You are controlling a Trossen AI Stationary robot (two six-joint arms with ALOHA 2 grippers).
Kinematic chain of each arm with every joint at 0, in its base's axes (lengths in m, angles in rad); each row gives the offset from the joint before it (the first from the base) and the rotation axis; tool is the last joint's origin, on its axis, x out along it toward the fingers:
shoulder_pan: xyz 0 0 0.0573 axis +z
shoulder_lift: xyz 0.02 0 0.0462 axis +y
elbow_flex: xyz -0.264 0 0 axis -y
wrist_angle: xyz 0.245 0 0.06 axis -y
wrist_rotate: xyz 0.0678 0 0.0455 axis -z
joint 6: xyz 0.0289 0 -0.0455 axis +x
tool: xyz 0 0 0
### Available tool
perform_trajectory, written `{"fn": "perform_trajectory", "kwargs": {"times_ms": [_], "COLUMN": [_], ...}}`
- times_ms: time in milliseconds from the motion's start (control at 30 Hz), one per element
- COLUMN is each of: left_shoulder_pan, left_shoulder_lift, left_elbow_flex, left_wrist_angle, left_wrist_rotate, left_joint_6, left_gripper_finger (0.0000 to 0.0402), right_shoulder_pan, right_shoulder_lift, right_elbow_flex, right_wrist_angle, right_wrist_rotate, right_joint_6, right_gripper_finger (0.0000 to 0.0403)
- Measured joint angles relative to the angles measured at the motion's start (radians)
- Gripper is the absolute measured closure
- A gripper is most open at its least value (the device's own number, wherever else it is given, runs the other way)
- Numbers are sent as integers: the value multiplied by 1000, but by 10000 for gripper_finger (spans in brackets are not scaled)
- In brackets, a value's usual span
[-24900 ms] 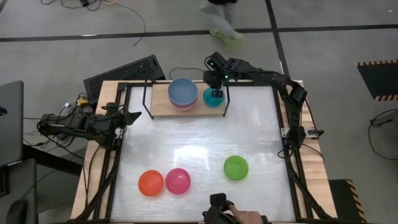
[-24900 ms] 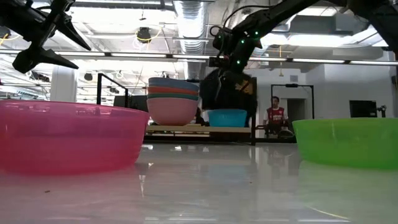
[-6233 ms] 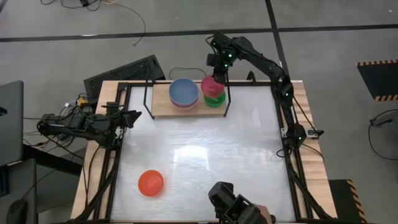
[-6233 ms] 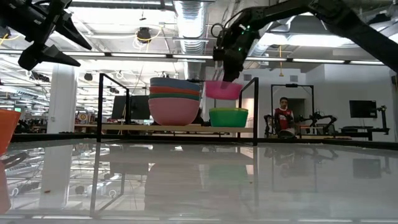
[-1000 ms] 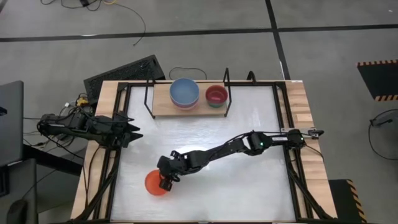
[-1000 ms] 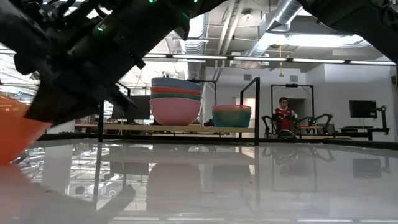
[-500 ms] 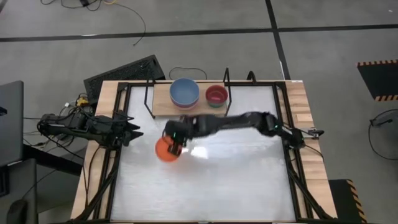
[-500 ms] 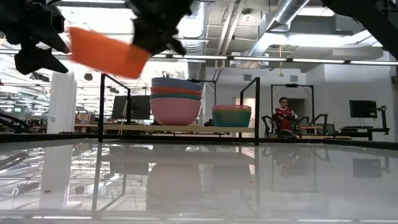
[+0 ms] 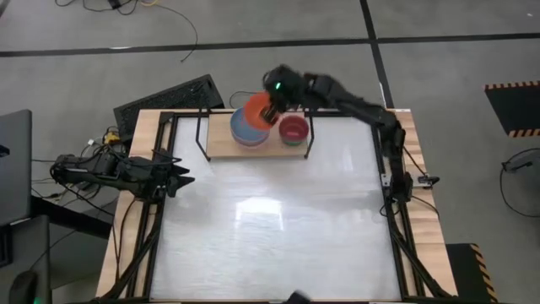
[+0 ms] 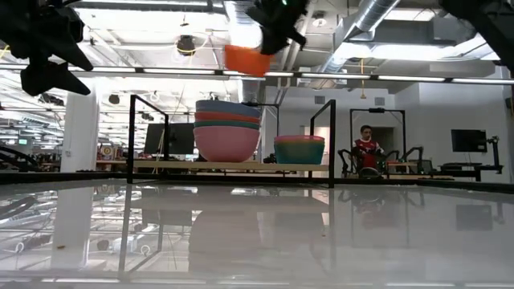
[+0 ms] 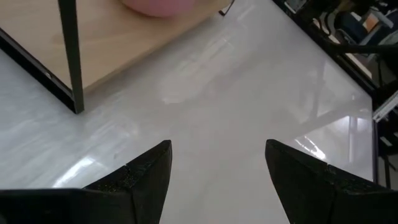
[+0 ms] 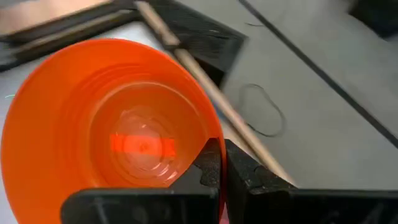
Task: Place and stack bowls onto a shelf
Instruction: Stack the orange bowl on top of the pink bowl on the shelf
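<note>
My right gripper [image 9: 272, 103] is shut on the orange bowl [image 9: 257, 109] and holds it in the air over the shelf's [image 9: 218, 143] left stack, which has the grey-blue bowl [image 9: 243, 131] on top. In the low view the orange bowl [image 10: 247, 59] hangs well above that stack [image 10: 227, 128], whose pale pink bowl rests on the board. A second, shorter stack [image 9: 294, 129] with a red bowl on top stands to its right on the shelf. My left gripper [image 9: 181, 176] waits open at the table's left edge. My right gripper [image 12: 222, 155] pinches the orange bowl's rim [image 12: 208, 134], one finger inside [image 12: 210, 163] the bowl and one outside. In the low view the fingers come down at it from above [image 10: 277, 20]. The bowl is lifted clear, mouth up, hanging beside and below the fingers.
The shelf's thin black uprights [image 10: 331, 140] stand at its corners, one close to the right of the shorter stack. The white tabletop [image 9: 270, 219] spreads before the shelf. A keyboard [image 9: 169, 100] lies beyond the table's far left corner. A person [image 10: 368, 148] sits far off in the room.
My right gripper has carried the orange bowl from the table's near left part up and toward the far edge, until it is over the shelf's left stack. The bowl has gone from the tabletop to lifted clear and high. The left arm has kept still.
</note>
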Motion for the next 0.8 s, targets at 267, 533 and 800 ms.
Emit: {"fn": "perform_trajectory", "kwargs": {"times_ms": [267,533,800], "left_shoulder_pan": [0,0,0], "left_shoulder_lift": [0,0,0], "left_elbow_flex": [0,0,0], "left_wrist_angle": [-7,-7,-6], "left_wrist_rotate": [-23,-138,-273], "left_joint_6": [5,-46,-113], "left_gripper_finger": [157,157,157], "right_shoulder_pan": [-208,-323,-347], "right_shoulder_lift": [8,10,9], "right_elbow_flex": [-1,-75,-193], "right_wrist_angle": [-36,11,-7], "right_wrist_rotate": [-52,-315,-410], "right_joint_6": [-194,-525,-720], "right_gripper_finger": [381,381,381]}}
